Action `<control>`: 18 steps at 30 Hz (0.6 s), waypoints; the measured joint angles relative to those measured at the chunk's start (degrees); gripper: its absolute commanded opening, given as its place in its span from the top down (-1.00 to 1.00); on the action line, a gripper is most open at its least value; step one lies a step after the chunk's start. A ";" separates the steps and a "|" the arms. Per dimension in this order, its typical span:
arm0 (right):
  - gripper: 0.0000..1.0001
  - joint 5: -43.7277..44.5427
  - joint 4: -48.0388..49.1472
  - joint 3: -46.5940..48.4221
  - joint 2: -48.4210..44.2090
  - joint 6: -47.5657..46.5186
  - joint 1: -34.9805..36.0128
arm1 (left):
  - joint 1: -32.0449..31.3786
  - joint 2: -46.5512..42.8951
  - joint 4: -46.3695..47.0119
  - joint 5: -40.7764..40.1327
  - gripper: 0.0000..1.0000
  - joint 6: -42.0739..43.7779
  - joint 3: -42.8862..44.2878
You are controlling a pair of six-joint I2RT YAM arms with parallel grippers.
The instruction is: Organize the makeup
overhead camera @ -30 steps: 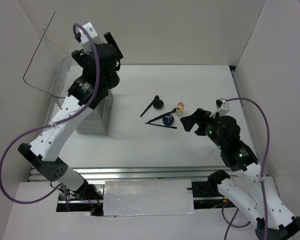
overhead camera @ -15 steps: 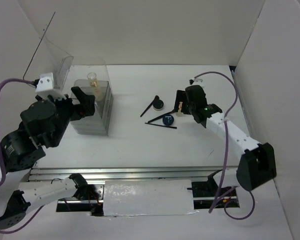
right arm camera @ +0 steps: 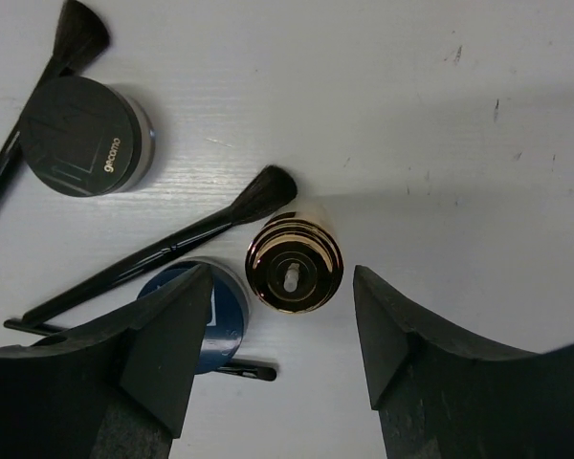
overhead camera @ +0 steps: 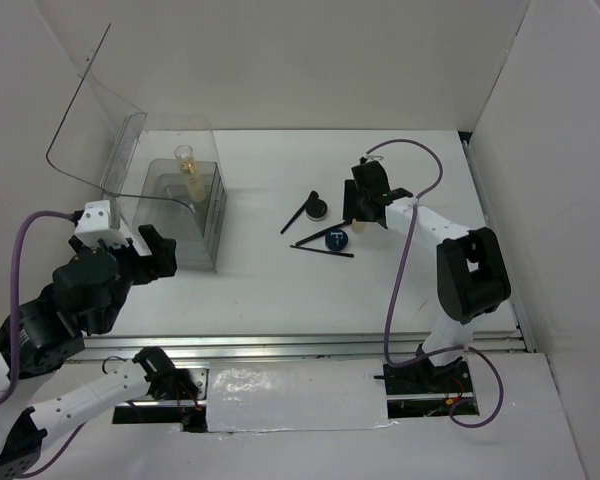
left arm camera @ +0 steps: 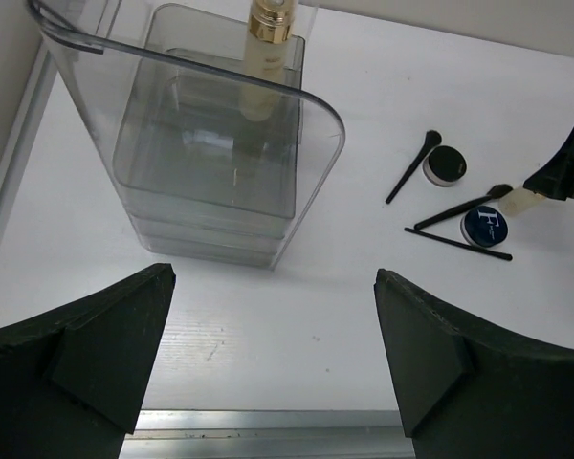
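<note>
Between the spread fingers of the right hand (right arm camera: pixel 282 277) stood the short gold-capped bottle (right arm camera: pixel 294 263), upright on the tabletop (right arm camera: pixel 478 143) and not gripped. A brush (right arm camera: pixel 172 247) tip and the blue compact (right arm camera: pixel 228 308) lay just beside it, the black compact (right arm camera: pixel 81 136) a little farther off. Well apart, the tall yellow bottle (left arm camera: pixel 266 57) stood inside the clear box (left arm camera: pixel 210 163), and the left hand (left arm camera: pixel 273 335) hovered near that box, released and empty.
</note>
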 measured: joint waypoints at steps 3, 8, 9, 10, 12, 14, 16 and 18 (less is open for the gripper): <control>-0.30 0.02 0.04 0.02 0.94 -0.66 -0.22 | 0.00 -2.32 1.20 -1.03 -0.99 -0.22 -2.69; -0.02 0.17 0.13 1.14 1.70 -1.90 -0.70 | 0.00 -2.84 2.64 -0.35 -0.99 -0.28 -6.75; 0.01 0.13 0.31 1.20 1.75 -1.92 -0.79 | 0.00 -2.71 2.84 -0.15 -0.99 -0.35 -7.26; 0.05 0.13 0.31 1.20 1.77 -1.99 -0.87 | 0.00 -2.60 3.13 -0.13 -0.99 -0.48 -7.72; 0.15 0.13 0.50 1.16 1.77 -2.19 -0.94 | 0.00 -2.54 3.78 -0.09 -0.99 -0.79 -8.63; 0.25 0.07 0.59 1.14 1.77 -2.56 -0.98 | 0.00 -2.54 4.50 -0.07 -0.99 -1.40 -9.62; 0.43 -0.07 0.63 1.14 1.81 -2.99 -0.98 | 0.00 -2.58 4.94 -0.11 -0.99 -1.64 -10.51; 0.62 -0.24 0.63 1.14 1.81 -3.21 -1.01 | 0.00 -2.75 5.18 -0.28 -0.99 -1.81 -11.39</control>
